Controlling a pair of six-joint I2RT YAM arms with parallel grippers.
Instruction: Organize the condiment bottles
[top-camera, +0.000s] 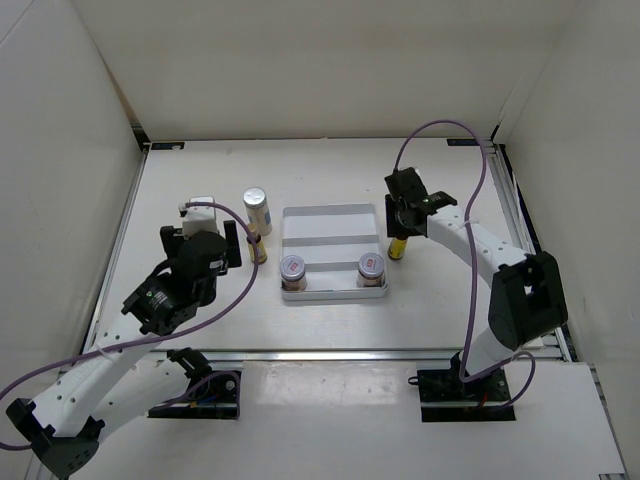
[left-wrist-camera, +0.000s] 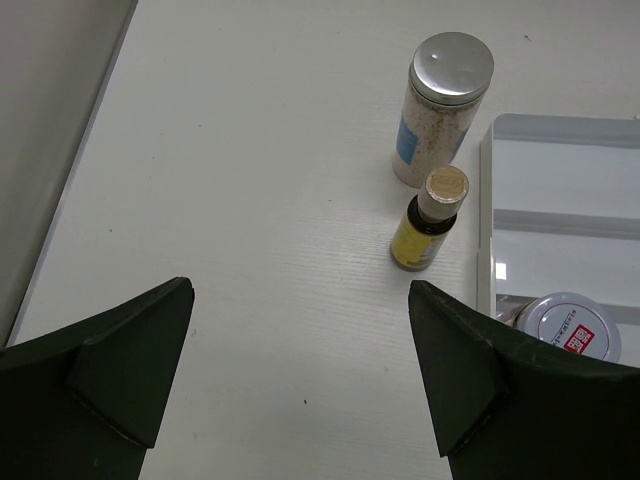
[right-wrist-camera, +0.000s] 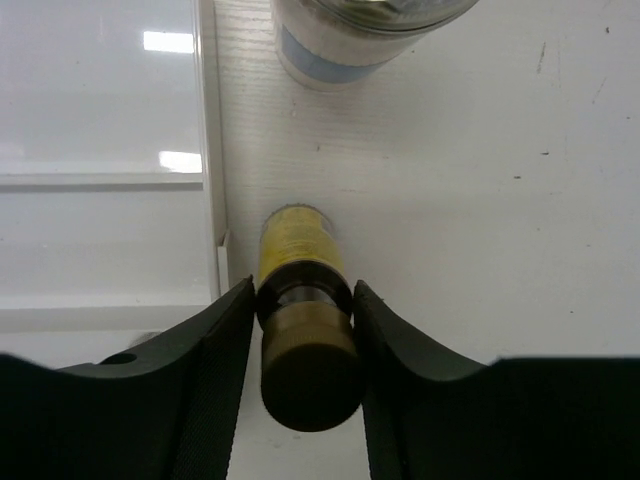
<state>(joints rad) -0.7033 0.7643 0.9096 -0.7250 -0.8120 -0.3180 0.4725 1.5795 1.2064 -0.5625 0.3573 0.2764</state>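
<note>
Right jaws gripping yellow bottle (right-wrist-camera: 300, 300), tray (right-wrist-camera: 100, 120) alongside

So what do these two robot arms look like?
The left arm and right arm have white links with chunky black joints. A thin purple cable loops along each. The left gripper and right gripper end in two dark, wedge-shaped fingers; the right's have textured inner pads.

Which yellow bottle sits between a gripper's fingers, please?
The dark-capped bottle right of the tray, held by the right gripper; the tan-topped bottle left of the tray stands free.
</note>
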